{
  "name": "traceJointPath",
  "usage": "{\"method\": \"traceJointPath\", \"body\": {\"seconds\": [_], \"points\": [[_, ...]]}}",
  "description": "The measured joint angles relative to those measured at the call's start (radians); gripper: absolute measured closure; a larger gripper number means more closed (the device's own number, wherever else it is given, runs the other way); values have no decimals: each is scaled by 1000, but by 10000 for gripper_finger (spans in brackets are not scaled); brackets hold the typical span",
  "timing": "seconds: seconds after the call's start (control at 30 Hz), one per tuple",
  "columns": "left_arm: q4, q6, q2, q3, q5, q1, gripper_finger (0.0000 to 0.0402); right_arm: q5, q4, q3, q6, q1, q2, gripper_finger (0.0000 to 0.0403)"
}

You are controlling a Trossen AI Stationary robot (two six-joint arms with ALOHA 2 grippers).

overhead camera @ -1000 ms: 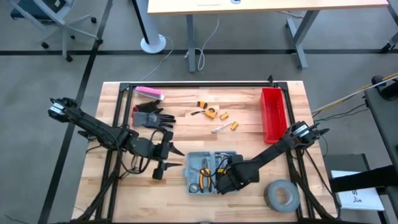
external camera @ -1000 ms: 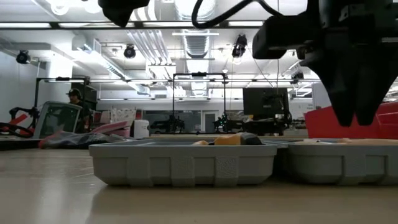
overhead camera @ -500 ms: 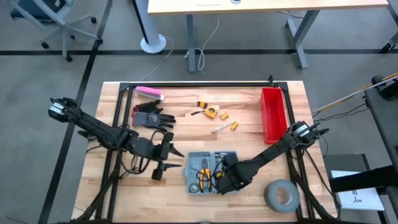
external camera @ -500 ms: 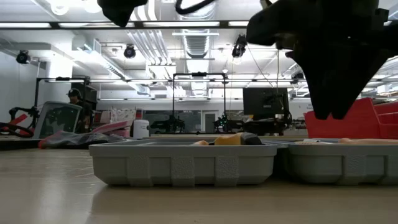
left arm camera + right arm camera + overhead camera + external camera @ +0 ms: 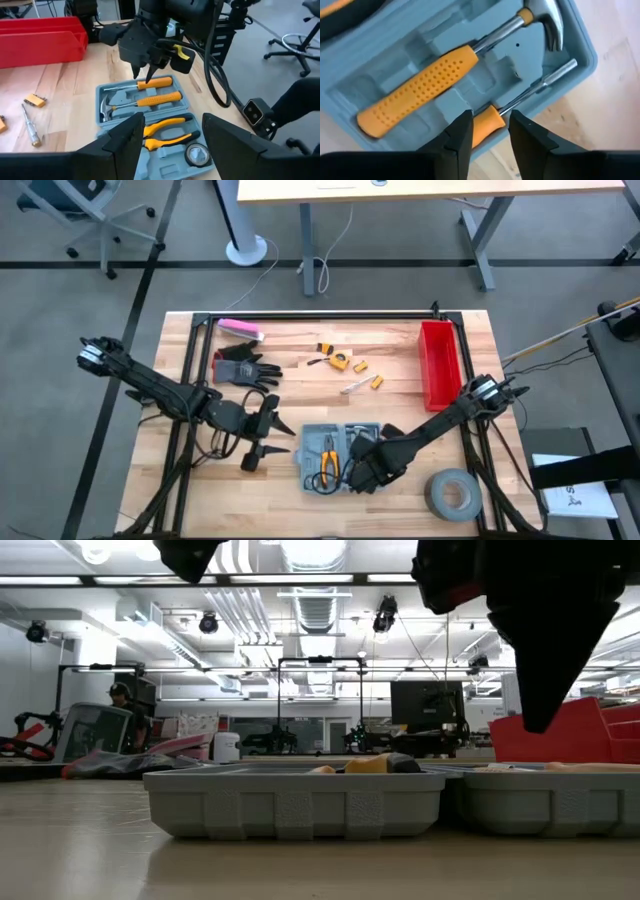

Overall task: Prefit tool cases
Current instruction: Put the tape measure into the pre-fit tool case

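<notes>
Locate the open tool case (image 5: 338, 457) at lower centre of the desk (image 5: 400, 350). The right gripper (image 5: 362, 470) hovers over its right half, fingers apart, empty; the left gripper (image 5: 262, 440), open, waits just left.

Grey floor (image 5: 60, 330) ran around a light wooden desk (image 5: 430, 190). Strip lights (image 5: 250, 580) glowed overhead, and possibly a person (image 5: 120, 695) stood far back.
</notes>
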Motion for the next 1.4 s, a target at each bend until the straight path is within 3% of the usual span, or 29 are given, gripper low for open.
{"method": "traceJointPath", "body": {"seconds": [0.23,0.53,0.9,1.2,1.4], "points": [[0,-86,0,0,-11,0,201,65,11,-39,-57,12,0,275],[0,-159,1,0,-13,0,212,137,25,-85,-46,57,-39,287],[0,-214,2,0,-14,0,203,264,144,-273,64,105,-292,294],[2,-210,2,0,-45,0,215,273,268,-489,28,106,-454,296],[5,-197,3,0,-180,0,221,278,372,-574,-109,101,-532,306]]}}
